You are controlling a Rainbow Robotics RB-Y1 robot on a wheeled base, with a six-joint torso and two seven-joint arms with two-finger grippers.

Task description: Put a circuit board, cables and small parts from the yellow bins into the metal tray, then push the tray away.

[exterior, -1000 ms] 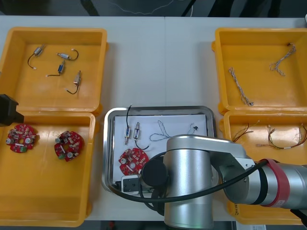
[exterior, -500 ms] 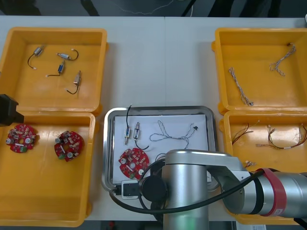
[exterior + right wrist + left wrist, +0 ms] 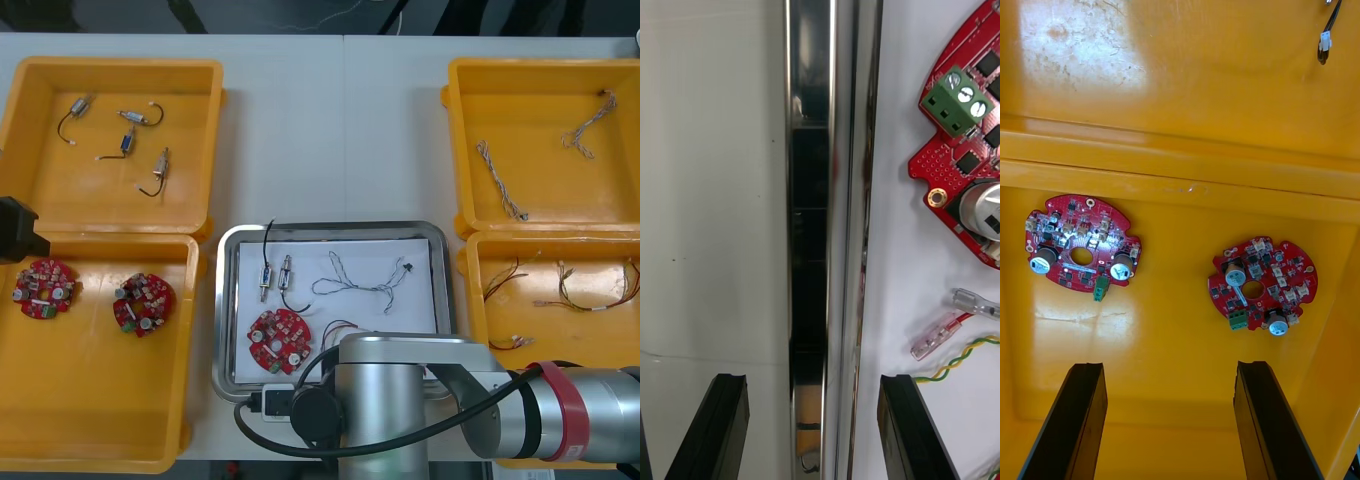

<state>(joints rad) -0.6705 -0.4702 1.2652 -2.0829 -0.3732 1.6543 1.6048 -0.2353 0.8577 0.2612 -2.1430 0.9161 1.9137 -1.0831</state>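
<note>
The metal tray (image 3: 228, 300) lies at mid-table with a white inside. It holds a red circuit board (image 3: 278, 337), two small metal parts (image 3: 275, 274), a twisted blue and white cable (image 3: 362, 286) and a red and yellow cable (image 3: 964, 346). My right arm (image 3: 390, 410) covers the tray's near edge. My right gripper (image 3: 816, 427) is open, its fingers (image 3: 726, 427) standing either side of the tray's near rim (image 3: 820, 225); the circuit board (image 3: 970, 150) lies just inside. My left gripper (image 3: 1171, 420) hangs open over two circuit boards (image 3: 1081, 247) (image 3: 1261, 283) in the near left bin.
The far left yellow bin (image 3: 30, 130) holds several small metal parts. Two boards lie in the near left bin (image 3: 90, 420). The far right bin (image 3: 545, 215) holds twisted cables, and the near right bin (image 3: 475, 300) holds red and yellow cables. Bare table lies beyond the tray.
My right arm has drawn back toward the table's near edge, uncovering the cables and more of the tray's inside. The left arm has stayed still.
</note>
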